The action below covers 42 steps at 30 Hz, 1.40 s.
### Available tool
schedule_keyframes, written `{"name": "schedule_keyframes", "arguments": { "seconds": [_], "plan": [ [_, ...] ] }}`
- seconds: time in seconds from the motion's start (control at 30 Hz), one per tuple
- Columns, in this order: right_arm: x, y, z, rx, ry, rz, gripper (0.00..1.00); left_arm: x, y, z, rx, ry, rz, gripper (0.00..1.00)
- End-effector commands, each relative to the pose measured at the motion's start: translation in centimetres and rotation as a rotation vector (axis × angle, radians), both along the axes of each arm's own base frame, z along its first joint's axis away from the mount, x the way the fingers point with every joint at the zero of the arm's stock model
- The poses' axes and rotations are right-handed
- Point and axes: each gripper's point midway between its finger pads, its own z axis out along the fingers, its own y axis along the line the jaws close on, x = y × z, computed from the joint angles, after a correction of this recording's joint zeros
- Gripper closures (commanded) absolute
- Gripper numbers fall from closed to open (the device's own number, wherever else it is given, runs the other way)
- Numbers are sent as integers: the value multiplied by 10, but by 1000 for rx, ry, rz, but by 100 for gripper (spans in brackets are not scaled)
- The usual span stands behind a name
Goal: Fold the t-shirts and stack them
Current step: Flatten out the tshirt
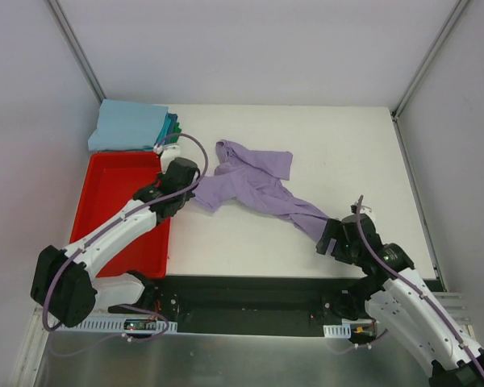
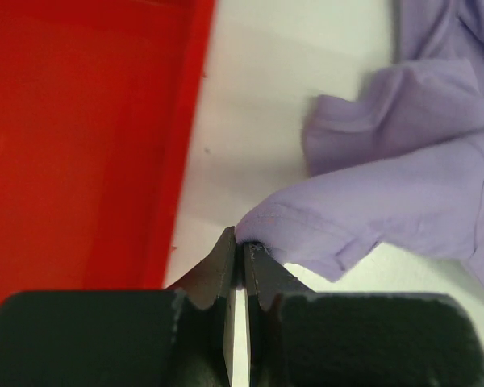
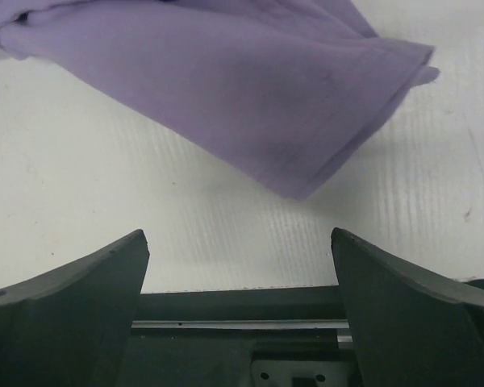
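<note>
Left end effector (image 2: 240, 246) pinches the crumpled lavender-purple cloth t-shirt (image 2: 403, 201) (spreading step); right end effector (image 3: 240, 250), wide, should grasp cloth at twelve o'clock.

Bright, even overhead light; a soft shadow lies under the lavender shirt (image 3: 250, 97) ahead of the right fingers (image 3: 73, 306). The left fingers (image 2: 212, 278) are blurred, and the red bin (image 2: 81, 145) beside them is oversaturated.
</note>
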Motion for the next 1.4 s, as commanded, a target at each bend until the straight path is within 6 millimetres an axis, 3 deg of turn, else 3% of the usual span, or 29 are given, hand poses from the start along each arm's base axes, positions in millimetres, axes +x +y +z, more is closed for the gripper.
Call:
{"name": "schedule_keyframes", "arguments": {
  "seconds": [0.0,0.1,0.37,0.57,0.7,0.97,1.2,1.37],
  "plan": [
    [5,-19,11,-37,-58,-121,3,-5,48,19,-53,-103,207,100],
    [7,-17,8,-21,-73,-131,3,-12,58,22,-92,-124,227,100],
    [5,-4,-4,14,-13,-100,2,-10,48,18,-110,-106,166,100],
    [9,-35,0,-104,-54,-220,4,-12,64,15,-106,-115,249,100],
    [22,-51,16,-107,-131,-314,4,-14,71,15,-91,-125,274,100],
    [49,-72,45,-161,-183,-352,4,-10,66,6,-91,-91,254,100],
    [60,-60,12,-52,-11,-345,4,-8,62,3,-95,-81,243,100],
    [83,-56,-1,72,-56,-353,11,-6,61,1,-94,-76,233,100]
  ]
}}
